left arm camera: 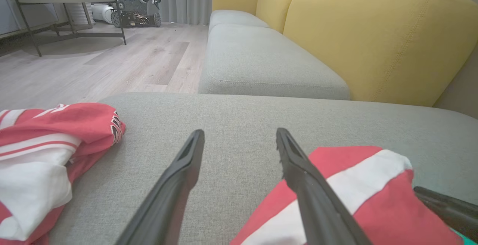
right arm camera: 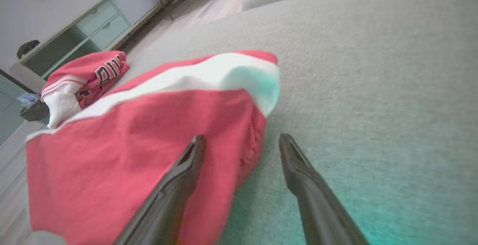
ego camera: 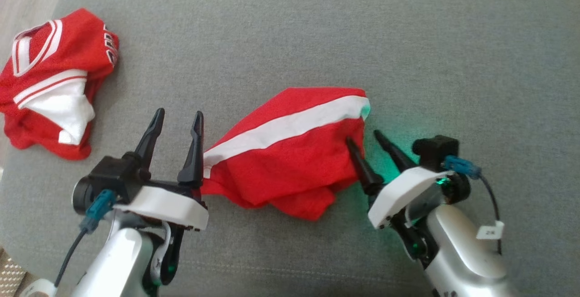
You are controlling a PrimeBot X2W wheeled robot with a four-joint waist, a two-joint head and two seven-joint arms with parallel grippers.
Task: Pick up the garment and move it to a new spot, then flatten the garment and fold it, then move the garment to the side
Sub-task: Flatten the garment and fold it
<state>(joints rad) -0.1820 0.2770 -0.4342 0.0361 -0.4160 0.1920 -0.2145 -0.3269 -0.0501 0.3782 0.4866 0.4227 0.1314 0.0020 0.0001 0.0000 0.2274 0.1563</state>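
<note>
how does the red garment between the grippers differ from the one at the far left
The middle garment lies between the left gripper and right gripper; the left garment sits apart near the edge of the grey cushion. The middle garment shows one broad white stripe; the left garment has thin trim, a white panel and lettering. Both are red and white.

I'm seeing the garment (ego camera: 290, 152)'s left end: the left hand (ego camera: 179, 113) is open beside it, not holding it. The second jersey (ego camera: 50, 84) is running off the head view's left edge, lettering folding out of sight. Right wrist view is coming through blurred.
</note>
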